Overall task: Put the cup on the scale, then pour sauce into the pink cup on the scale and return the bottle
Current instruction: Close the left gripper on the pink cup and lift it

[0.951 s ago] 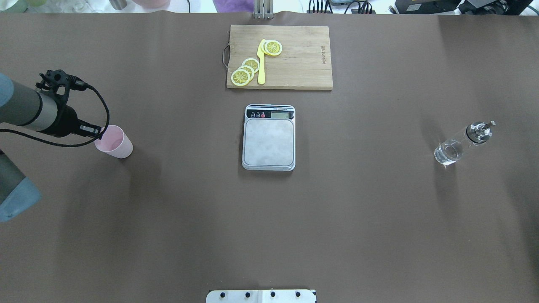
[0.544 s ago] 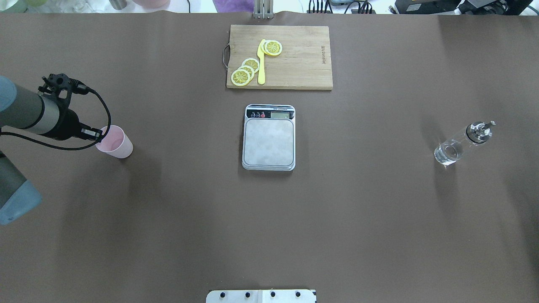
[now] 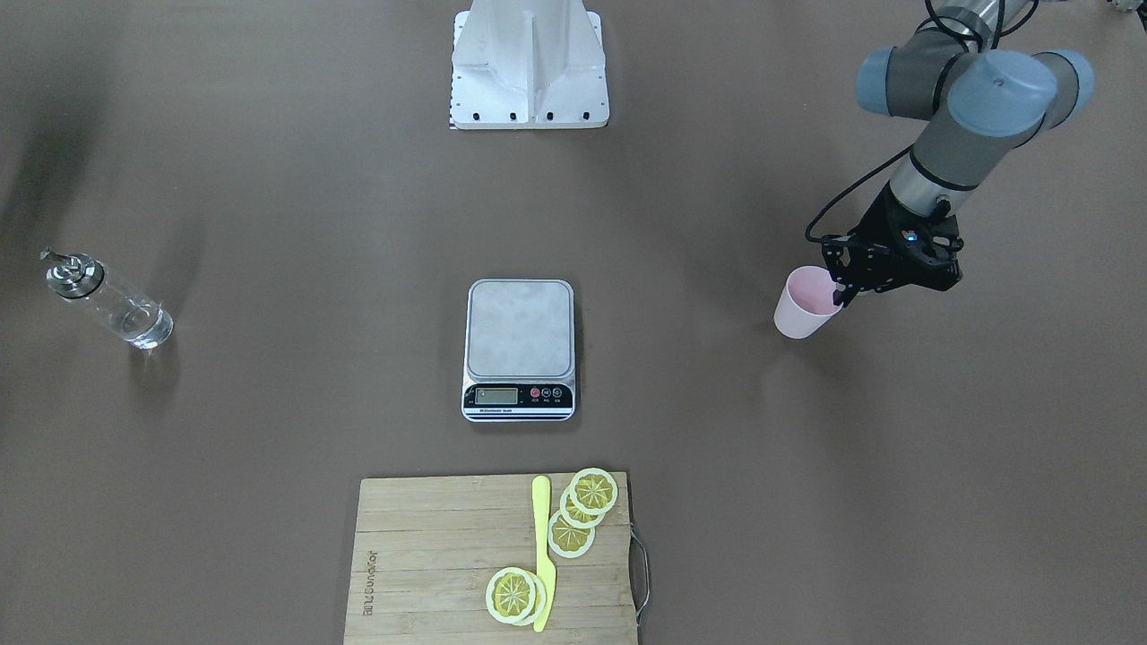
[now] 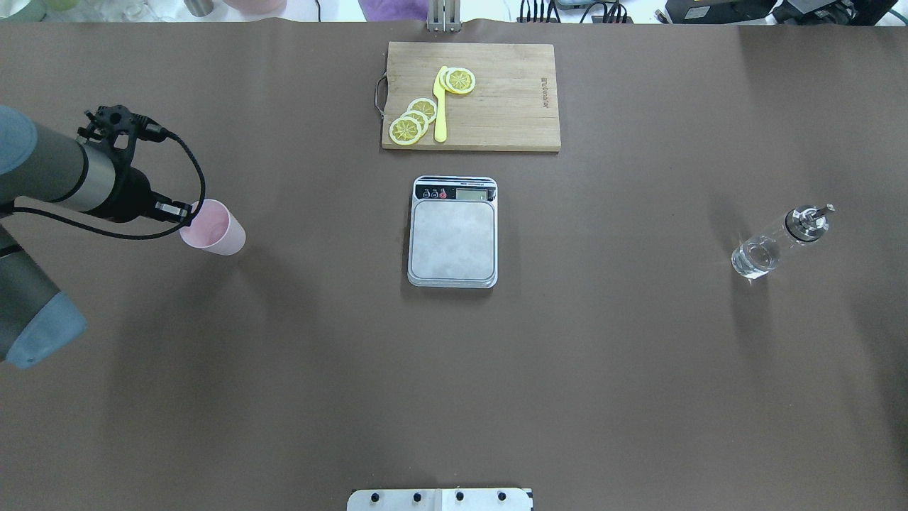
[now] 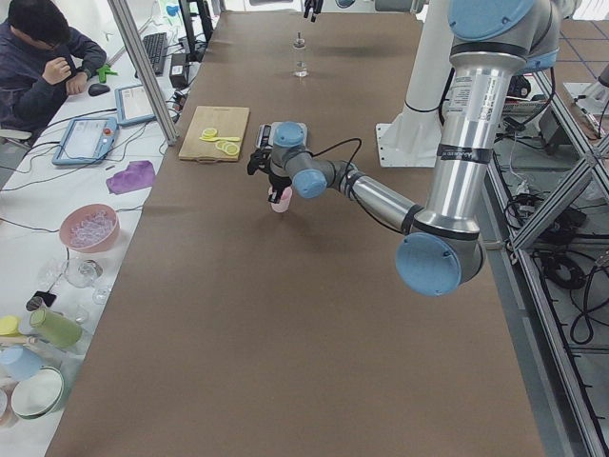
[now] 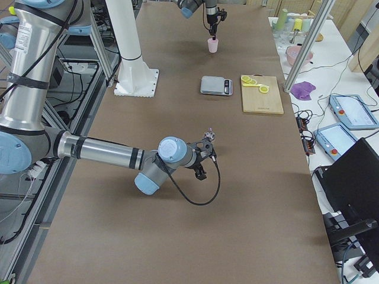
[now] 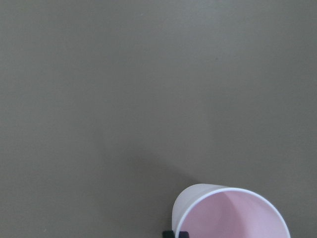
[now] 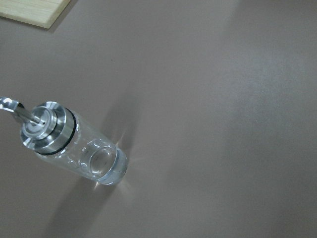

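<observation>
The left claw (image 4: 184, 216) grips the rim of the small pale pink tapered plastic cup (image 4: 216, 228) near the left edge of the brown desk (image 4: 454, 397). The step in hand is probably carrying it to the small steel-topped digital scale (image 4: 452, 238) at the desk's middle. A rim pinch lets the cup swing, so the carry should be slow and level, ending centred on the platform. The right claw (image 5: 309, 13) hangs off to the side of the small clear glass bottle with a silver spout cap (image 4: 770, 248) near the right edge; whether it is open cannot be told.
</observation>
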You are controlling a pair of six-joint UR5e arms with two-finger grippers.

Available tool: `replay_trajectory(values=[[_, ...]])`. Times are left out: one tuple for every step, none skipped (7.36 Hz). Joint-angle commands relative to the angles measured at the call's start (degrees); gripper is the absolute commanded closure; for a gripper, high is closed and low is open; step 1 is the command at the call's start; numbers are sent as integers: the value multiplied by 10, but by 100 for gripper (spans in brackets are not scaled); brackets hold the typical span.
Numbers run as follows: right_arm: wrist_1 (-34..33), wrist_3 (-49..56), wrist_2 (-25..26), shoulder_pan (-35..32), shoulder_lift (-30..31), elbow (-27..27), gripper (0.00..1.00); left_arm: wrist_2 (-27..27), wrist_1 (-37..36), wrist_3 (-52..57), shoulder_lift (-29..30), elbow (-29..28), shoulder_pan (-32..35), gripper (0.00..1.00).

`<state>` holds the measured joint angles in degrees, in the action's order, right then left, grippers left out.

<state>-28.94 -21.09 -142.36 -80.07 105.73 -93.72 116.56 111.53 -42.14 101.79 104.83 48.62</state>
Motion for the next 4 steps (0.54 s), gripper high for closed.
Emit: replay_trajectory(values=[[-1,0,1,0,0,1,0,0,-193,-1,134,29,0,100],[-1,0,1,0,0,1,0,-1,-259,-51,195,26,-10,100],[-1,-1,1,0,0,2,0,-3,-267,-109,225,21,-36,100],[-1,-1,1,0,-1,3,0,-3,-268,-142,271,-5,-54,100]])
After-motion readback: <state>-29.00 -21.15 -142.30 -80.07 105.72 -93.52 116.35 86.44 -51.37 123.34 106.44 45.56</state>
